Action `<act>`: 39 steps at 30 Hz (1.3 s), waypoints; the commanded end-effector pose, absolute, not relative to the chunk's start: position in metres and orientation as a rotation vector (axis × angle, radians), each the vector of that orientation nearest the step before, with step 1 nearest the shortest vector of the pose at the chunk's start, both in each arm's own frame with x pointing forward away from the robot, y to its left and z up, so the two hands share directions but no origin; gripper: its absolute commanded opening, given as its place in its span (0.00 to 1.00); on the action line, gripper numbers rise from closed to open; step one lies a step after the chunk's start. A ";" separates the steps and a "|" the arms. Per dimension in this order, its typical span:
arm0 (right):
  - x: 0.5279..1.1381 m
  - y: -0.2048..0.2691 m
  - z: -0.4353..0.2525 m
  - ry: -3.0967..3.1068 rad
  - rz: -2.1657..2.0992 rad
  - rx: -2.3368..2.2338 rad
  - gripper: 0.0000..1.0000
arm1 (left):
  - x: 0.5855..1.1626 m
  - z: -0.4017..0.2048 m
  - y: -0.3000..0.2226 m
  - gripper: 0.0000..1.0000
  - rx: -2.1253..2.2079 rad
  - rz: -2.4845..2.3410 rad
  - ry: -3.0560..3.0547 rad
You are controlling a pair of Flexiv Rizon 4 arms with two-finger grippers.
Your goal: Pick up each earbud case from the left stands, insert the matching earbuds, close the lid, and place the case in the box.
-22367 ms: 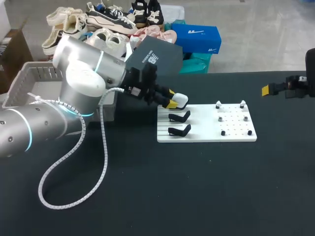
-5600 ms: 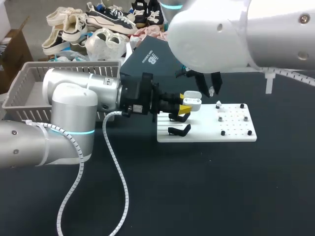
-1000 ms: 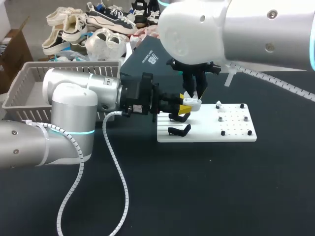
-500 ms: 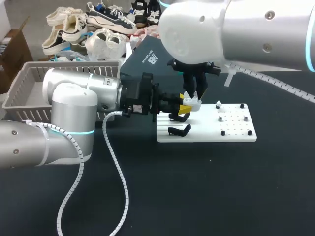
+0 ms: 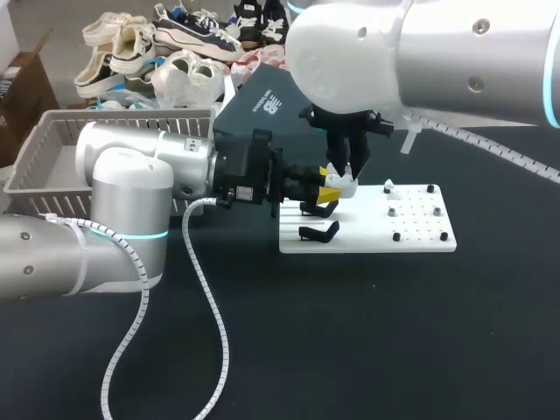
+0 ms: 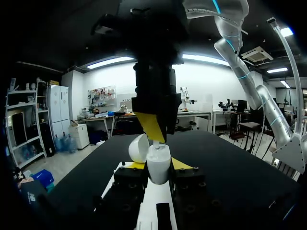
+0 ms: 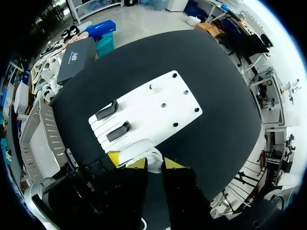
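Note:
My left gripper [image 5: 331,188] is shut on a white earbud case [image 5: 338,185], holding it just above the stands with its lid [image 6: 138,147] open. In the left wrist view the case [image 6: 158,164] stands upright between the yellow tips of my left gripper [image 6: 153,165]. My right gripper [image 5: 347,171] points straight down onto the open case, shut on a small white earbud [image 6: 156,142] at the case's mouth. In the right wrist view the case [image 7: 152,158] shows just under my right gripper [image 7: 154,164]. Two black stands [image 5: 319,208] [image 5: 319,232] are bare.
The white board [image 5: 420,232] carries the stands at its left and pegs at its right, with one white earbud [image 5: 388,186] [image 5: 430,185] at its far edge. A grey basket [image 5: 52,149] sits at the far left, with a dark box [image 5: 271,105] behind the board.
Over the last second both arms have held still. Some seconds ago my right gripper stood to the right of the case; it has come across to it.

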State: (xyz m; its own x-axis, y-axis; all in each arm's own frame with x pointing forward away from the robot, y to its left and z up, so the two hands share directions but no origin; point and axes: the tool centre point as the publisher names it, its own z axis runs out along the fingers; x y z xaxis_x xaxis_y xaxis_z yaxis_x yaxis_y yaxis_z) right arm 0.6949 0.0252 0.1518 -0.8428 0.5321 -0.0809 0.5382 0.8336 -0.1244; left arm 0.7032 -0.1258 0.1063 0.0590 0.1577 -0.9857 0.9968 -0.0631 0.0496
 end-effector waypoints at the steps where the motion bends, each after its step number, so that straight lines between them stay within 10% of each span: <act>1: 0.695 0.026 0.153 2.965 -0.222 0.872 0.00 | 0.705 0.106 -0.127 0.00 1.398 -1.135 1.253; 19: 0.695 0.025 0.143 2.991 -0.213 0.890 0.00 | 0.705 0.106 -0.127 0.00 1.398 -1.135 1.253; 26: 0.695 0.028 0.142 2.994 -0.209 0.890 0.22 | 0.705 0.106 -0.127 0.00 1.398 -1.135 1.253; 39: 0.691 0.028 0.151 2.969 -0.183 0.890 0.31 | 0.705 0.106 -0.127 0.00 1.398 -1.135 1.253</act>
